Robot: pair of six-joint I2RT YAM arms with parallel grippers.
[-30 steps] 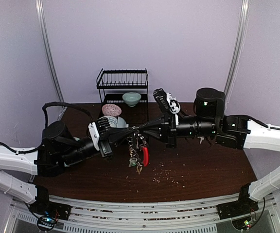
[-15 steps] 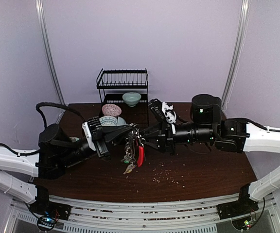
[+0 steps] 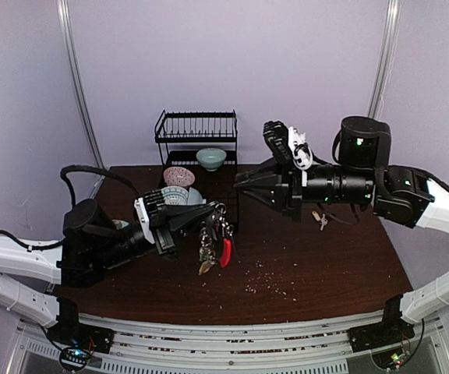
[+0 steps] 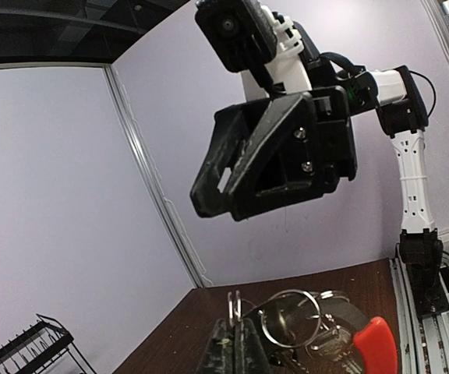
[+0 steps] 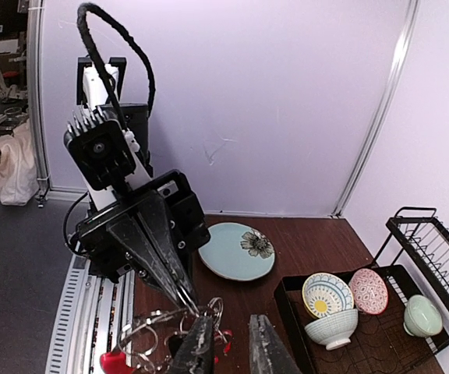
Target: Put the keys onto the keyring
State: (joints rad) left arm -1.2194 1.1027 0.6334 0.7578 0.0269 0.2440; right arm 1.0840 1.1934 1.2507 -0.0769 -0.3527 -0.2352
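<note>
My left gripper (image 3: 211, 209) is shut on the thin metal keyring (image 3: 217, 212) and holds it above the table. A bunch of tagged keys (image 3: 209, 248) and the red clip (image 3: 226, 252) dangle below it. In the left wrist view its fingers (image 4: 223, 352) pinch a doubled ring (image 4: 244, 308), with the red clip (image 4: 376, 347) at the right. My right gripper (image 3: 240, 184) is open and empty, above and to the right of the ring. In the right wrist view (image 5: 228, 351) it hangs just right of the ring (image 5: 189, 300). A small loose key (image 3: 319, 219) lies on the table under the right arm.
A black dish rack (image 3: 197, 136) stands at the back with a green bowl (image 3: 210, 158), a pink bowl (image 3: 178, 176) and stacked bowls (image 3: 181, 195). A pale blue flowered plate (image 5: 236, 251) lies near the left arm. Crumbs (image 3: 267, 276) dot the front of the table.
My right gripper has pulled away from the keyring, up and to the right. My left gripper rose a little earlier and still holds the ring with the bunch hanging.
</note>
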